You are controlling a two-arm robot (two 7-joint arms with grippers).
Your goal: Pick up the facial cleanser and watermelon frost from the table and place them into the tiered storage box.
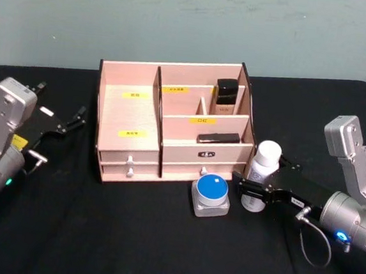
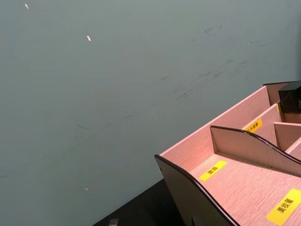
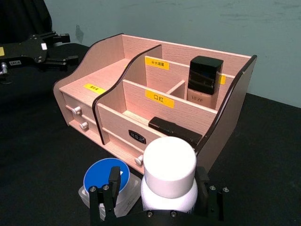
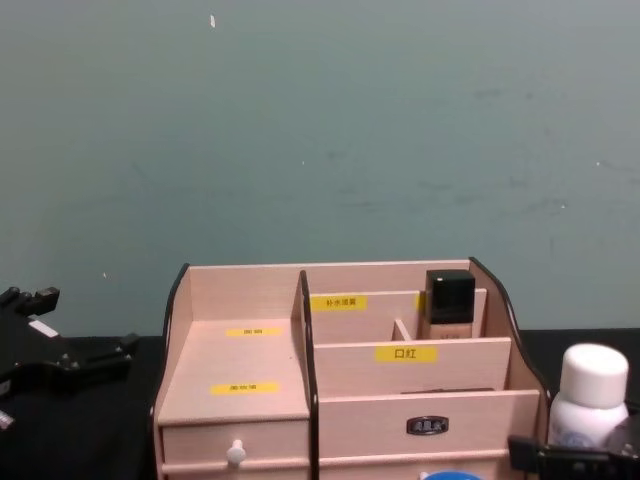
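Observation:
The facial cleanser [image 1: 267, 158], a white bottle with a rounded cap, stands upright on the black table just right of the tiered storage box [image 1: 131, 107]. My right gripper [image 1: 255, 189] is open around its lower body, one finger on each side [image 3: 160, 200]. In the right wrist view a gap shows between one finger and the bottle [image 3: 169, 162]. The watermelon frost [image 1: 211, 192], a squat clear jar with a blue lid, sits in front of the box's drawers, touching distance left of the bottle. My left gripper [image 1: 63, 104] hangs open to the left of the box.
A black-capped beige bottle [image 1: 226, 94] stands in the box's rear right compartment. A flat black item [image 1: 218, 138] lies in the front right one. The left stepped compartments [image 2: 235, 179] hold nothing. A teal wall rises behind the table.

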